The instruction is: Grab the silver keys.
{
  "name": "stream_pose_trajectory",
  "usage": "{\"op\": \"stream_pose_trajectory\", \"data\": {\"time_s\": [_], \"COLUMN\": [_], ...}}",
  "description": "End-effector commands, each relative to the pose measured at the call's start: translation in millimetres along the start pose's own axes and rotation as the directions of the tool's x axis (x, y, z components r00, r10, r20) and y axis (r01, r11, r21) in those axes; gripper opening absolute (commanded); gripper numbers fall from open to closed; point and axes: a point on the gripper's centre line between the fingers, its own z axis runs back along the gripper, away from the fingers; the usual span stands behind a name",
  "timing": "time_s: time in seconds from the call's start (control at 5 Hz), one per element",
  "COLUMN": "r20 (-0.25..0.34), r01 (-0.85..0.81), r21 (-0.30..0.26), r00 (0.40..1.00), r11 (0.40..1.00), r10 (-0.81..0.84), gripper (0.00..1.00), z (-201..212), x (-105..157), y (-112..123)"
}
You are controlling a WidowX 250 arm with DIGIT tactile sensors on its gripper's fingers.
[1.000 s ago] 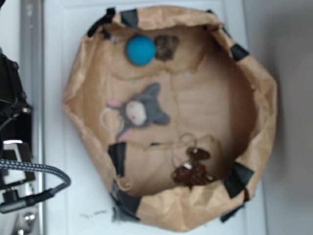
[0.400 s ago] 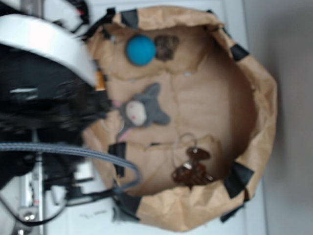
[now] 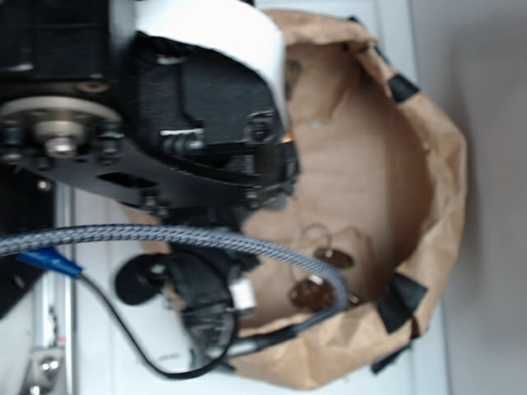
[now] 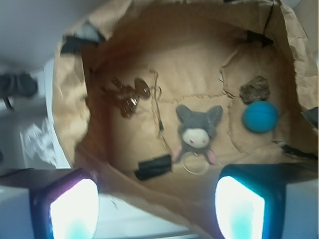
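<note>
Since the silver keys (image 4: pixel 128 96) sit on the paper floor of the brown paper bag (image 4: pixel 70 119), up and to the left of the gap between your jaws in the wrist view, that offset is what your next move hangs on. The bunch looks stretched roughly left to right, with a thin wire trailing off its right end. In the exterior view the silver keys (image 3: pixel 317 288) peek out just past the arm, partly behind the braided cable (image 3: pixel 165 236).

Your gripper (image 4: pixel 157 209) is spread wide, both fingers glowing at the bottom corners of the wrist view with nothing between them, and it hangs above the near rim of the bag, not down inside.

Straight ahead of the jaws is the grey plush animal (image 4: pixel 198 128) with its pale loop, so don't drop there. Farther right are the blue ball (image 4: pixel 260 116) and a dark brown lump (image 4: pixel 254 89), well apart from the keys. A black tape strip (image 4: pixel 153 167) lies just ahead of the jaws. I'd say you need to slide left and forward before descending.
</note>
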Motion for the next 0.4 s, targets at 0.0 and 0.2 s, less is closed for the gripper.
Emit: {"op": "stream_pose_trajectory", "data": {"time_s": [0.0, 0.2], "r20": [0.13, 0.112], "r01": [-0.293, -0.386], "r21": [-0.154, -0.197], "r00": [0.941, 0.904], "r11": [0.944, 0.901], "r10": [0.314, 0.412], "gripper": [1.0, 1.0], "z": [-32, -54], "x": [16, 31], "y": [18, 29]}}
